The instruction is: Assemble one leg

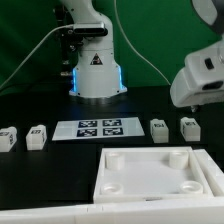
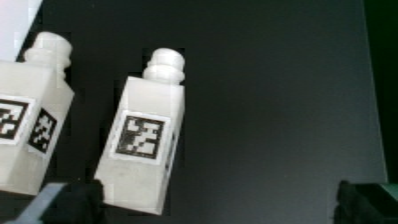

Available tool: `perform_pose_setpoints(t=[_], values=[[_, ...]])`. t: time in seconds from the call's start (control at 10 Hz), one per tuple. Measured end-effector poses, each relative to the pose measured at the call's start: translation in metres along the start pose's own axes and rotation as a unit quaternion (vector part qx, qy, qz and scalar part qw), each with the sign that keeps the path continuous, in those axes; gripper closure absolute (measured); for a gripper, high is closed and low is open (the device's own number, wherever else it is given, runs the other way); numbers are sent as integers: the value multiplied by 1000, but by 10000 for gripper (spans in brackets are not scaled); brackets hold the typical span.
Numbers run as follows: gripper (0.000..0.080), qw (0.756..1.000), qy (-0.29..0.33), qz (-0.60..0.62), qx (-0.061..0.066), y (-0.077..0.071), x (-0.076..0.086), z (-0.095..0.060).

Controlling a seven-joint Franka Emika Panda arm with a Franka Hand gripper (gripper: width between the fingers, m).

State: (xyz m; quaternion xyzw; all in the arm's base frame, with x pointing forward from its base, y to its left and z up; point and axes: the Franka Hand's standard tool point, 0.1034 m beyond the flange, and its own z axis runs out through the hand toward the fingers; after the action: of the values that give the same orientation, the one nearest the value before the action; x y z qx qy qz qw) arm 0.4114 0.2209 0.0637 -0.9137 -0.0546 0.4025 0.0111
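Four white legs lie on the black table. Two are at the exterior view's left (image 1: 8, 138) (image 1: 36, 136) and two at its right (image 1: 158, 129) (image 1: 189, 127). My gripper (image 1: 193, 102) hangs above the right pair, large and blurred in that view. In the wrist view my gripper (image 2: 217, 205) is open and empty, with its dark fingertips (image 2: 71, 205) at the frame's edge. One leg (image 2: 151, 130) with a marker tag lies just inside one fingertip. A second leg (image 2: 27, 120) lies outside the jaws.
The large white square top (image 1: 155, 172) with round corner sockets lies at the front. The marker board (image 1: 98, 128) lies in the middle of the table. The arm's base (image 1: 97, 75) stands behind it.
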Motion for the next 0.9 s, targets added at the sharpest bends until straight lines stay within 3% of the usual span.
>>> perform_pose_setpoints(t=[0.1,0.5,0.7,0.9], values=[[151,999,-32,-1,0,1,2,2],[151,1000,-18,1,3,1,8,0],[151,999,-46,11,5,14,10,-4],[151,998,-65,19,5,15,16,0]])
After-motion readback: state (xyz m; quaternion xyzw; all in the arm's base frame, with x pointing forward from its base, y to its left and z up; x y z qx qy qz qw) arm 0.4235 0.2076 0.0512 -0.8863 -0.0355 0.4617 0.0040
